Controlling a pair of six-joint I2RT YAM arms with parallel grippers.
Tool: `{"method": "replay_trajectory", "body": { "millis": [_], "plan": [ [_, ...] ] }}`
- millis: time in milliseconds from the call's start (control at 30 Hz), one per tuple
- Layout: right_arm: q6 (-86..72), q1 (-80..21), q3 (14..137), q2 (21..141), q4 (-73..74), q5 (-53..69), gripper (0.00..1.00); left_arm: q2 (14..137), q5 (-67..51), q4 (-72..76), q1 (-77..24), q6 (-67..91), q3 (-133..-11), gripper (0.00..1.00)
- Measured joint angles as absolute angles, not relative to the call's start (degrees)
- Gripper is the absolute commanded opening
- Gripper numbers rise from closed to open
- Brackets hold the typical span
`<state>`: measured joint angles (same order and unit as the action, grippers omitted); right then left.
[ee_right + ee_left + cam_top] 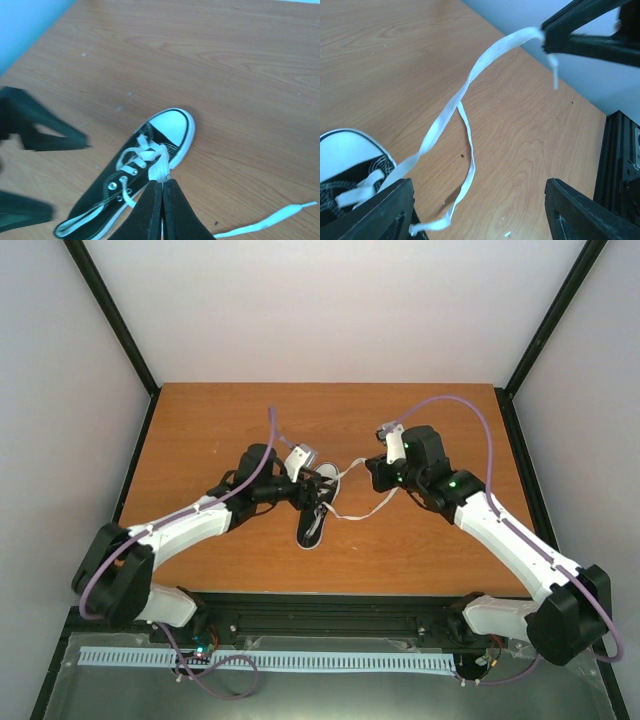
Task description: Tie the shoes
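I am observing the sneaker [314, 521] lying at the middle of the table [200, 430]. The right gripper [161, 183] is pinching a slack lace [160, 168]. The left gripper [477, 200] is standing wide, gripping nothing.

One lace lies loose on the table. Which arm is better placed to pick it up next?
Left, probably. The right gripper is shut on the other lace, holding it raised. The left gripper is open at the shoe, and the loose lace lies below and ahead of its fingers.
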<state>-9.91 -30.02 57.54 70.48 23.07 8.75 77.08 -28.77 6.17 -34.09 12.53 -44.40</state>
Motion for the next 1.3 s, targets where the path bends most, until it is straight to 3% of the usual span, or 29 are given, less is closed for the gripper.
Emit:
{"method": "replay_trajectory", "body": {
  "millis": [367, 433, 600, 733, 967, 1033, 1167, 1200, 1300],
  "plan": [
    [-11.44, -30.02, 55.22, 65.28, 21.5, 15.38, 0.03, 91.18, -28.56, 11.66, -36.77, 6.68, -50.04, 0.6],
    [-11.64, -30.02, 55.11, 65.28, 21.37, 16.03, 0.03, 92.6, -27.55, 12.01, -36.82, 6.28, -50.65, 0.51],
    [-11.88, -30.02, 55.09, 65.19, 21.32, 16.56, 0.03, 95.9, -26.22, 12.1, -36.82, 5.43, -52.9, 0.16],
    [-11.88, -30.02, 55.11, 64.93, 21.34, 16.21, 0.03, 96.18, -26.11, 12.08, -36.88, 5.78, -53.01, 0.01],
    [-13.37, -30.02, 58.98, 68.82, 22.98, 9.52, 0.05, 94.67, -23.4, 9.74, -36.91, 8.1, -53.1, 0.01],
    [-13.85, -30.02, 61.39, 72.64, 22.37, 8.05, 0.14, 93.51, -22.63, 7.97, -36.32, 9.26, -53.1, 0.01],
    [-15.31, -30.04, 64.31, 81.65, 20.93, 5.98, 0.66, 92.03, -23.88, 4.12, -33.47, 12.4, -53.08, 0.01],
    [-15.92, -30.04, 64.9, 83.59, 20.99, 5.54, 0.75, 91.94, -24.97, 3.33, -31.92, 13.56, -52.99, 0.01],
    [-16.67, -30.04, 66.89, 88.53, 22.52, 3.42, 0.88, 91.98, -27.53, 1.04, -28.1, 16.43, -52.64, 0.01]
  ]
}}
